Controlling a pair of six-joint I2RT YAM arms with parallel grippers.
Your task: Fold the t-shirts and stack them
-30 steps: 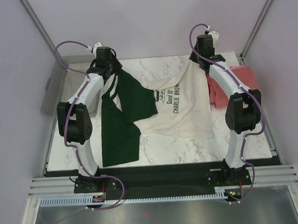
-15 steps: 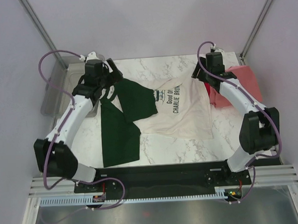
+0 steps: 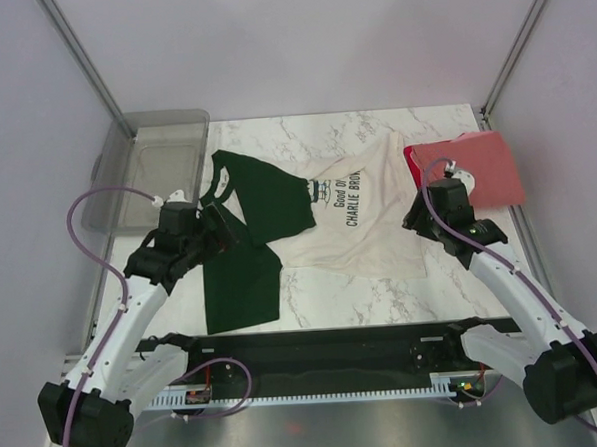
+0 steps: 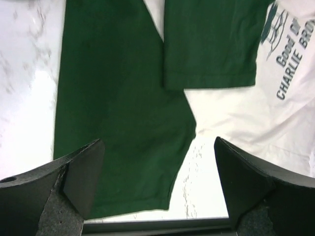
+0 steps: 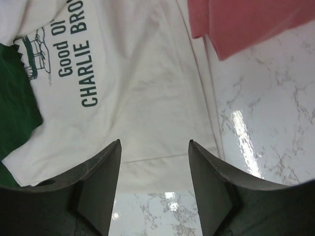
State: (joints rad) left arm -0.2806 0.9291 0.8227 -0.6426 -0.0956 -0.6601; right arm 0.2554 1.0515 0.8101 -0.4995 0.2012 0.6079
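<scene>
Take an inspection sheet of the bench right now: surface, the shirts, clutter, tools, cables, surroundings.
Surface: white marble table, glossy, with no spill or debris seen.
Job's things: cream shirt lies unfolded and rumpled mid-table, print up, with its dark green parts spread to the left. The red shirt is folded at the far right corner, its edge meeting the cream one. They are not stacked.
Clutter: clear grey bin at the far left, with nothing seen inside.
Grippers: left tool is open over green cloth and holds nothing. Right tool is open over cream cloth and holds nothing.
Cables: a purple cable loops off the left arm near the bin, and none lies on the shirts.
Surroundings: plain pale walls and metal frame posts.
</scene>
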